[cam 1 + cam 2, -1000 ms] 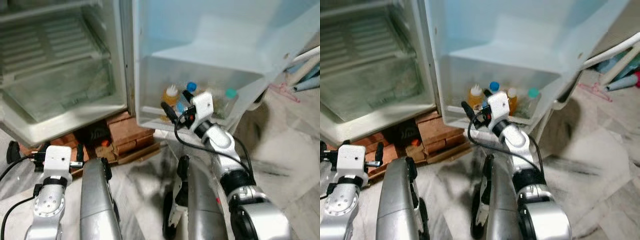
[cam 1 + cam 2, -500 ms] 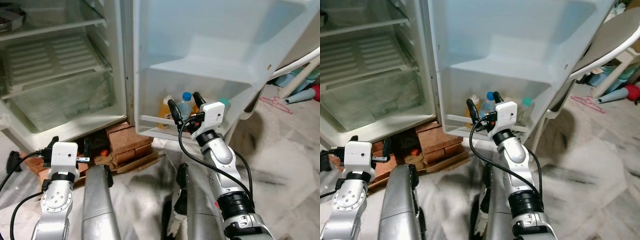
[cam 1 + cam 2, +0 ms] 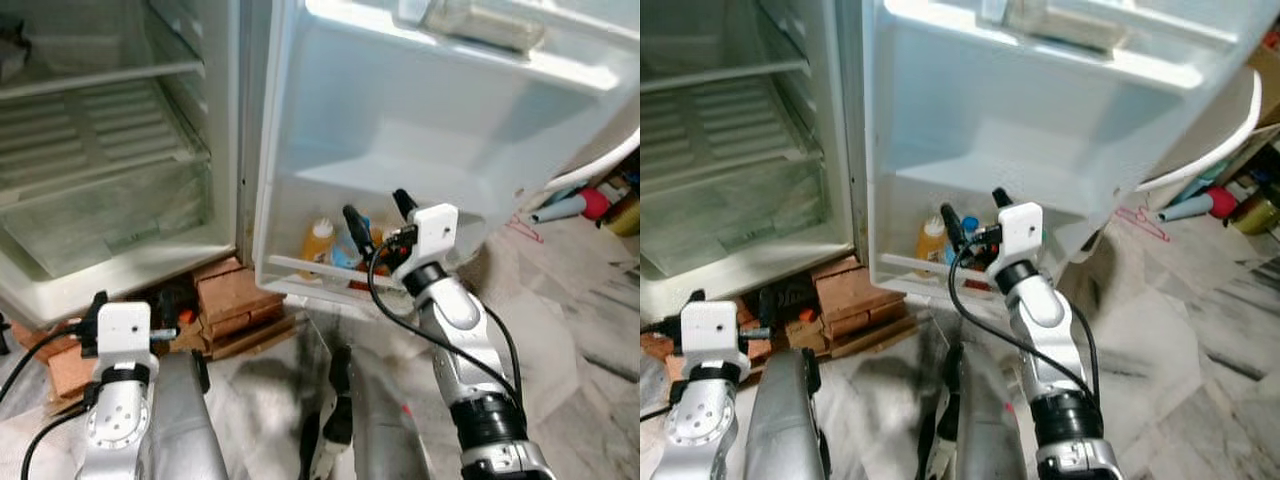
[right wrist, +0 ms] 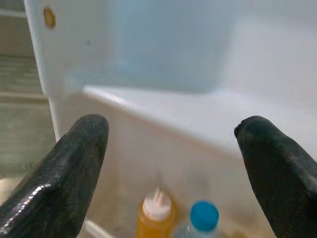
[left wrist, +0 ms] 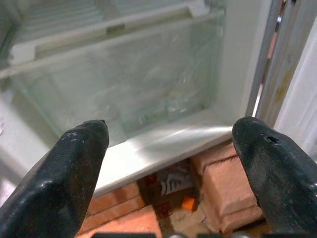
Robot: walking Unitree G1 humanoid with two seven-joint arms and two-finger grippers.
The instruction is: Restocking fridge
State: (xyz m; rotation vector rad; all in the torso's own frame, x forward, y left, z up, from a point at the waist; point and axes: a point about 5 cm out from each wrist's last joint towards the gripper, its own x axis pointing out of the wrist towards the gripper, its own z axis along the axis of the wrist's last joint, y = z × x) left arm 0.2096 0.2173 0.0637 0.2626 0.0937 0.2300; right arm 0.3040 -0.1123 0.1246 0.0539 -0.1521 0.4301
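The fridge door stands open, and its lower door bin (image 3: 300, 268) holds an orange bottle with a white cap (image 3: 318, 240) and a blue-capped water bottle (image 4: 203, 218) side by side. My right gripper (image 3: 378, 208) hovers just in front of and above this bin, open, with nothing between its fingers. In the right wrist view the orange bottle (image 4: 156, 213) sits below and between the spread fingertips. My left gripper (image 5: 168, 141) is low at the left, open and empty, facing the fridge's clear crisper drawer (image 5: 124, 84).
The fridge body has a glass shelf and a ribbed panel above the crisper (image 3: 110, 215) and stands on bricks (image 3: 235, 300). A white chair rim (image 3: 600, 165) and floor clutter with a red ball (image 3: 595, 203) lie right of the door. My own silver legs fill the floor below.
The whole picture has shifted as the camera moved. My right gripper has come up and back out of the door bin, still open; the bottles stay in the bin.
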